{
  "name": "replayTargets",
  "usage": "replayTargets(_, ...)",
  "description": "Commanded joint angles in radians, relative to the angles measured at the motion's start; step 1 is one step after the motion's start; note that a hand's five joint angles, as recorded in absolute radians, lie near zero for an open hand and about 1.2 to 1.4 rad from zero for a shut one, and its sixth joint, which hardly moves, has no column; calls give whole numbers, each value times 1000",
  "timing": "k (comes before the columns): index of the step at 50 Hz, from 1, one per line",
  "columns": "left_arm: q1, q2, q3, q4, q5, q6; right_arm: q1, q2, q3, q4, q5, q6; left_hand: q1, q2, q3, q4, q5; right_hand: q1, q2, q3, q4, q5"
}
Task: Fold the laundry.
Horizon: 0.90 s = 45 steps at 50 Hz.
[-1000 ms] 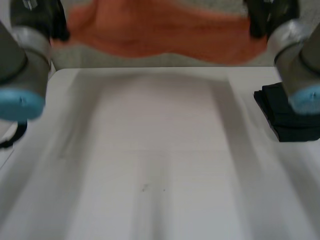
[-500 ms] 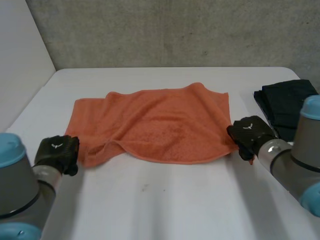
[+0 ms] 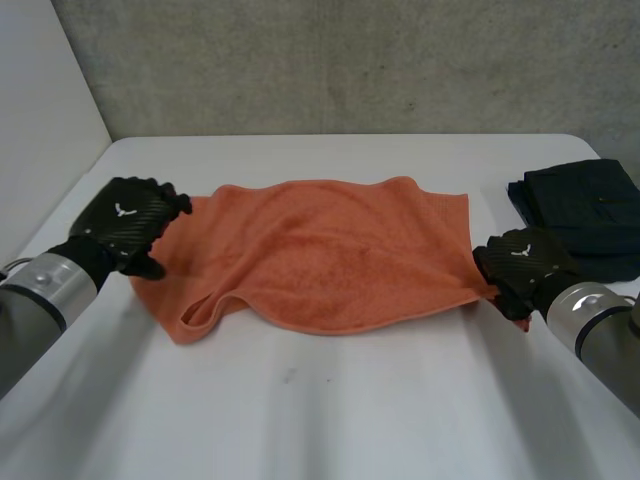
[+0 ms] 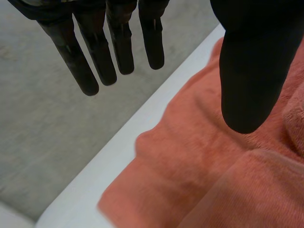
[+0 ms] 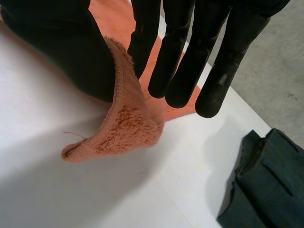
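Orange terry towel [image 3: 320,255] lies spread and rumpled on white counter [image 3: 330,420]. Left robot hand [image 3: 130,225] at its far left corner, fingers straight, thumb apart, gripping nothing. Right robot hand [image 3: 522,265] pinches near right corner between thumb and fingers. Dark folded garment [image 3: 585,215] just beside it

left hand [image 3: 130,225] hides a towel [image 3: 320,255] corner, and the dark garment [image 3: 585,215] is cropped.

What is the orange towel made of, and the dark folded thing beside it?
The orange towel looks like terry cloth, probably cotton: matte and fuzzy, with a ribbed hem seen in the right wrist view. The dark folded garment looks like smooth woven fabric, matte, with flat crisp folds; its fibre is unclear.
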Motion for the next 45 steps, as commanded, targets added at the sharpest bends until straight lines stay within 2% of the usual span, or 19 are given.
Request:
replayTargets(1,-1,-135,101,-53,96,59,-51,0,-9,-2,-22,2,213,214,216,210,206,412,221,218,208,227)
replayTargets(5,-3,-177,129,-137,108,186,-55,2,-7,-2,-33,0,245,246,248,243,238,412,221,218,208,227)
replayTargets(9,11,-203,137,-261,153,413,-66,0,-6,-2,-33,0,239,241,242,237,233,412,221,218,208,227)
replayTargets(13,37,-227,128,-373,188,570,-66,2,-7,-2,-34,0,228,229,231,225,221,412,221,218,208,227)
replayTargets(18,88,-235,97,-478,236,693,-64,2,-9,-4,-34,0,195,197,198,193,189,412,221,218,208,227)
replayTargets(22,98,-237,92,-483,259,710,-64,3,-9,-2,-33,0,186,188,190,184,180,412,221,218,208,227)
replayTargets(32,97,-260,97,-429,257,719,-63,9,-6,-2,-34,0,186,188,190,184,180,412,221,218,208,227)
replayTargets(37,89,-272,103,-383,248,720,-63,9,-4,-2,-33,0,274,276,277,272,268,412,221,218,208,227)
replayTargets(40,85,-273,103,-338,222,719,-63,9,-6,-2,-33,0,415,416,418,412,408,412,221,218,208,227)
replayTargets(45,71,-273,89,-227,127,708,-64,8,-7,3,-33,0,594,596,597,592,588,412,221,218,208,227)
